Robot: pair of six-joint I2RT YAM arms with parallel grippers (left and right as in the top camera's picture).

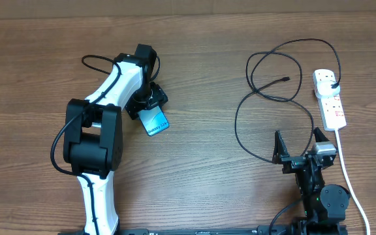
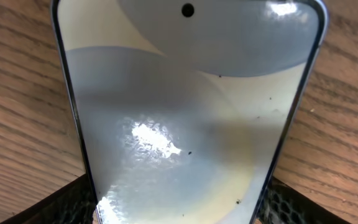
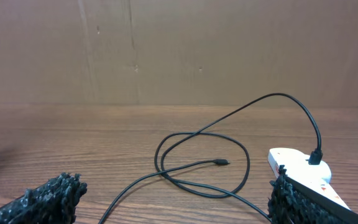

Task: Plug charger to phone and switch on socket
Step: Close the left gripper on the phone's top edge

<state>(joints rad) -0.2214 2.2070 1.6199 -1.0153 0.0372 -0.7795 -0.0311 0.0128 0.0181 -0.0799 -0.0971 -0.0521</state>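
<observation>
Straddling the phone [image 1: 154, 121] left of centre, my left tool [image 1: 143, 109] flanks it, though I cannot tell if it pinches; my right tool [image 1: 299, 145] stands spread at lower right. The charger [image 3: 278, 94] sits in the socket [image 1: 329, 98] at right, its tip loose on the tabletop [image 1: 194, 183], so plugging and switching remain. The phone's lettering is too small to read.

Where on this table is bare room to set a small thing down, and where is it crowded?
Bare wood lies between the phone and the charger loops, and left of the left arm. Crowded: the right side, where charger, socket and right gripper sit close.
</observation>
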